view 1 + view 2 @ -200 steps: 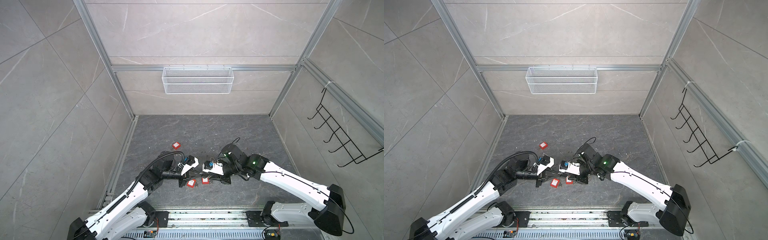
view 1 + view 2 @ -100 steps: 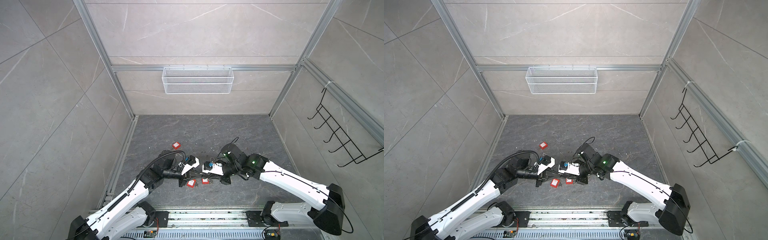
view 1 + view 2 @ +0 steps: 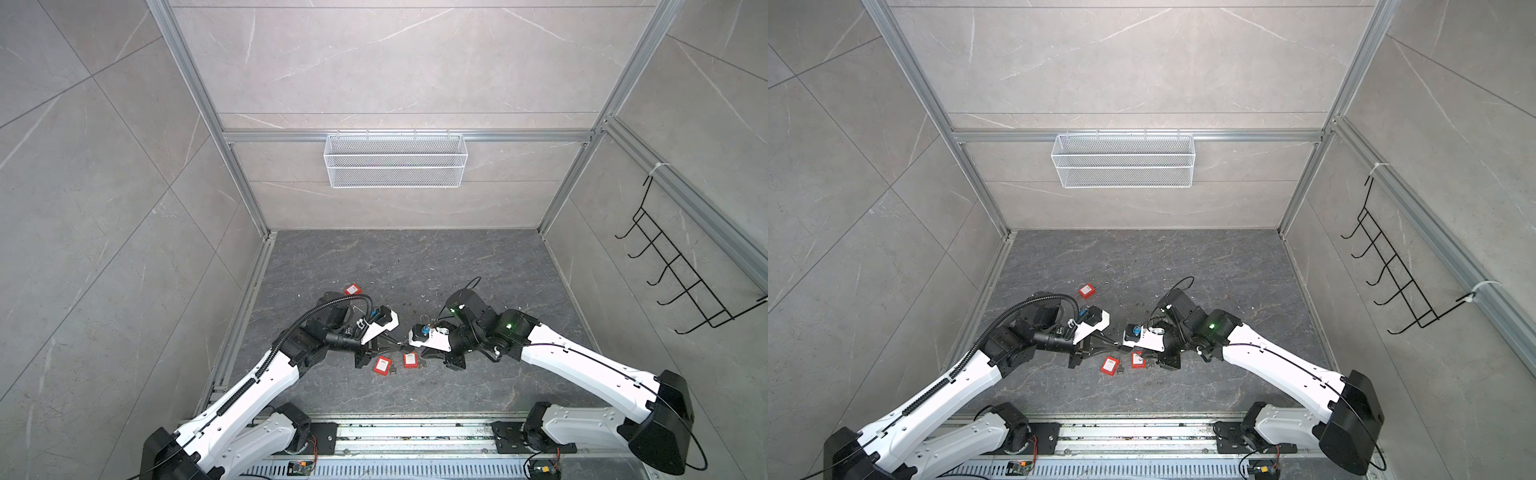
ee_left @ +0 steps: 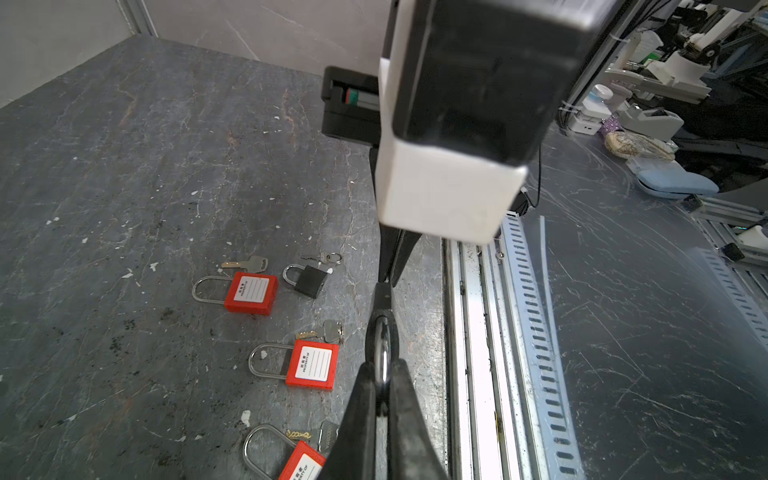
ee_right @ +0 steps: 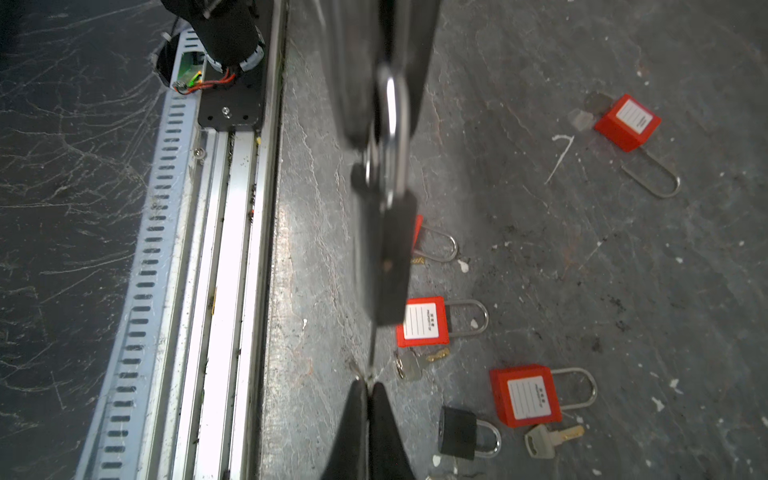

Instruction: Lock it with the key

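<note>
The left gripper (image 4: 382,374) clenches the padlock (image 5: 386,257) by its slick shackle (image 5: 392,124); the right gripper (image 5: 368,386) pinches the thin key (image 5: 371,361). Both seem rigid and light; the padlock may swivel, so grip the key's bow.

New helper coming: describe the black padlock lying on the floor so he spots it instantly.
From the metal rail edging the dark floor, look across to the red padlocks close by. Beside them lies the black padlock: smaller than they are, and the only black one on the floor.

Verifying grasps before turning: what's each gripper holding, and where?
Left gripper pinches the black padlock by its silver shackle; right gripper pinches the thin metal key by its outer end.
</note>
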`<state>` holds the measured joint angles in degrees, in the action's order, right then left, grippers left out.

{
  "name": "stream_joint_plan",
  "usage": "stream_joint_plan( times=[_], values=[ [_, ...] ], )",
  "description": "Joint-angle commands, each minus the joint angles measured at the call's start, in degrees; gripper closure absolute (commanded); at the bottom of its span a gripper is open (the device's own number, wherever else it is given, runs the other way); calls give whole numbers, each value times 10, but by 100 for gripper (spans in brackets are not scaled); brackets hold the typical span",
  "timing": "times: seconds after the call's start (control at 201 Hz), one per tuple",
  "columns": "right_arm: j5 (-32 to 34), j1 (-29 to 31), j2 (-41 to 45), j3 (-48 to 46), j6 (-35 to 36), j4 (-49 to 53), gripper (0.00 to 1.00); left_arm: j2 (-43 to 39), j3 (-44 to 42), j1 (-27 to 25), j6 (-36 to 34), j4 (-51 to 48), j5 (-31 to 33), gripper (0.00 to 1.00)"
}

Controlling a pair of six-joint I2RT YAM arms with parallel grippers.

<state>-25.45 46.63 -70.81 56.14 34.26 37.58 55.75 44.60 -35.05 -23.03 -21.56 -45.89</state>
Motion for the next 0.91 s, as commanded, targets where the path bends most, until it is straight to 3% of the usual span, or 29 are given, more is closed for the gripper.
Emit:
stream_joint_plan(
  times=[0.0, 0.154, 0.373, 0.612, 0.901],
  values=[
    [2, -16, 7, -24, 5, 7, 100, 15, 33, 12, -37, -8, -38, 100],
    [30, -44, -2, -44, -39, -36, 100, 79, 89, 26, -97, -95, -14, 100],
    [69, -65, -7, -57, -123, -66, 100, 251, 222, 36, -197, -272, 42, 100],
    [151, -70, 10, -86, -220, -97, 100, 439, 347, 35, -245, -352, 94, 100],
    [156, -70, 6, -104, -275, -99, 100, 595, 467, 36, -273, -436, 147, 100]
  ],
)
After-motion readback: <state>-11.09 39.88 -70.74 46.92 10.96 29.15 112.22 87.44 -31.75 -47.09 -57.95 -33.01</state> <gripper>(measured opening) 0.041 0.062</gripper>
